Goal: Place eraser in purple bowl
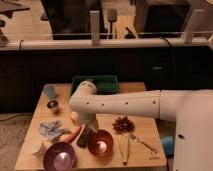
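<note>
The eraser point(84, 136), a dark oblong block, lies tilted on the wooden table point(145, 155) between an orange-red carrot point(73, 134) and the orange bowl point(101, 143). The glossy purple bowl point(60, 156) stands at the front left, a short way below and left of the eraser. My white arm reaches in from the right and bends down at its rounded elbow point(85, 99). The gripper point(85, 125) hangs well above the eraser's upper end, mostly hidden under the wrist, and stands open.
A white cup point(34, 147) sits left of the purple bowl, with a crumpled cloth point(52, 130) behind it. At the back stand a blue cup point(49, 91), a metal cup point(53, 105) and a green tray point(102, 84). To the right lie grapes point(123, 124) and a fork point(141, 142).
</note>
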